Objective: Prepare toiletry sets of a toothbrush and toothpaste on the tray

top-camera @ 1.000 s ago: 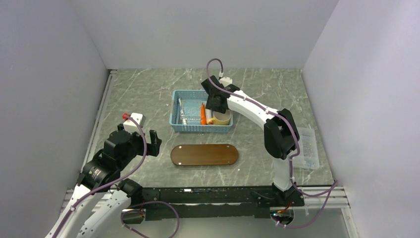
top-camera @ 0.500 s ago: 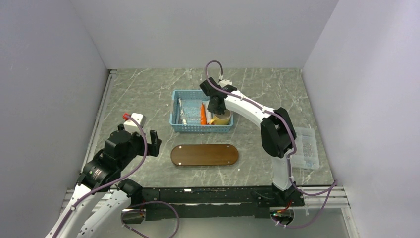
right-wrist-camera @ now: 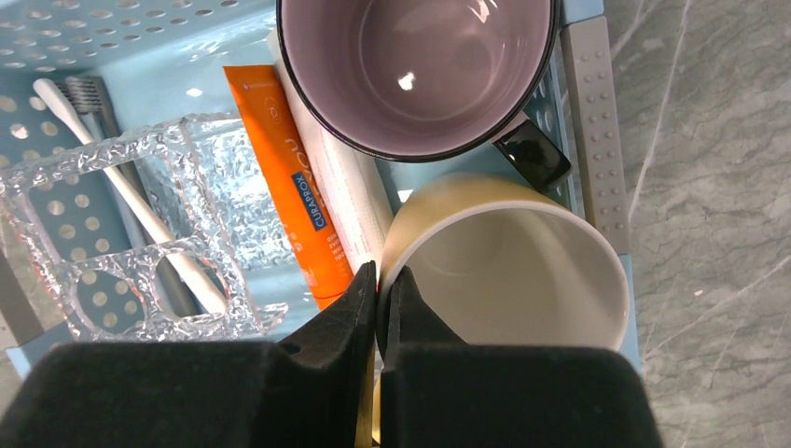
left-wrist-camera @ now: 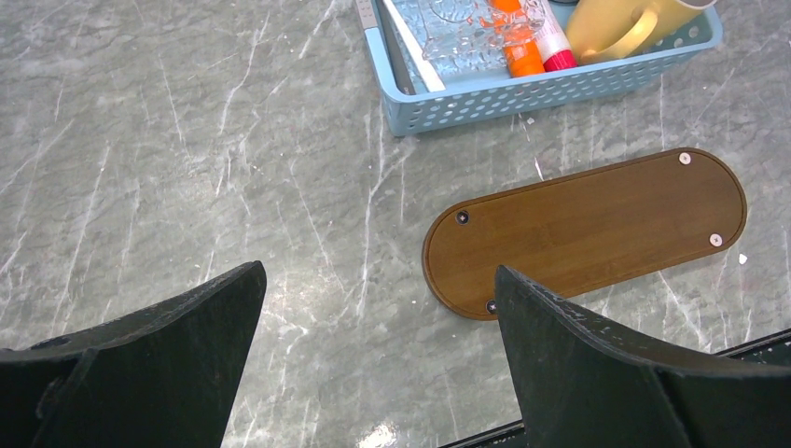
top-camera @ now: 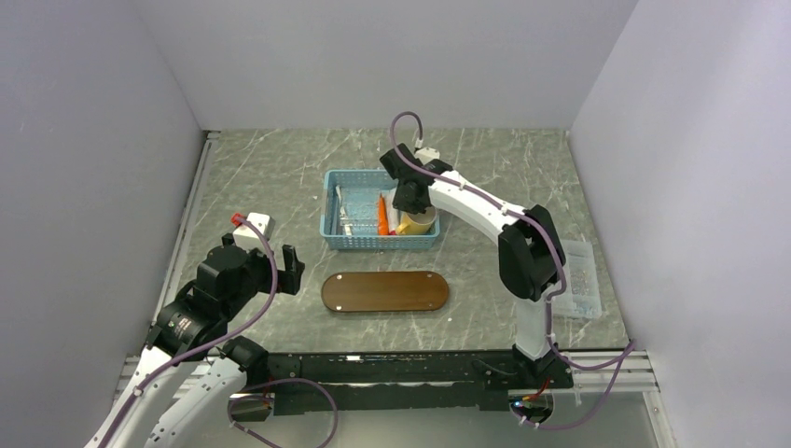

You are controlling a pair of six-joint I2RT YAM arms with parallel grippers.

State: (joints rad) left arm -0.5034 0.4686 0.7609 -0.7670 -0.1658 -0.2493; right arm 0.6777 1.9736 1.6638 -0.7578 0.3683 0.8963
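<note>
- Tray (top-camera: 384, 291): flat dark-brown wooden board, long oval, rounded ends. Lies flat on table, long axis left-right, top bare. Small pale screw heads near ends. Sits just near of blue basket (top-camera: 378, 243), narrow gap between.
- Toothpaste (right-wrist-camera: 294, 201): small orange tube, blue lettering along side. Lies flat in middle of basket, long axis near-far.
- Toothbrush (right-wrist-camera: 131, 201): very thin white stick. Lies in left part of basket, slanted far-left to near-right, partly under clear embossed holder (right-wrist-camera: 215, 168).

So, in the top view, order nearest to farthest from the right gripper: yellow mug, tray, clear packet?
1. yellow mug, in the basket, at the right gripper.
2. tray, in front of the basket.
3. clear packet, far right.
</note>
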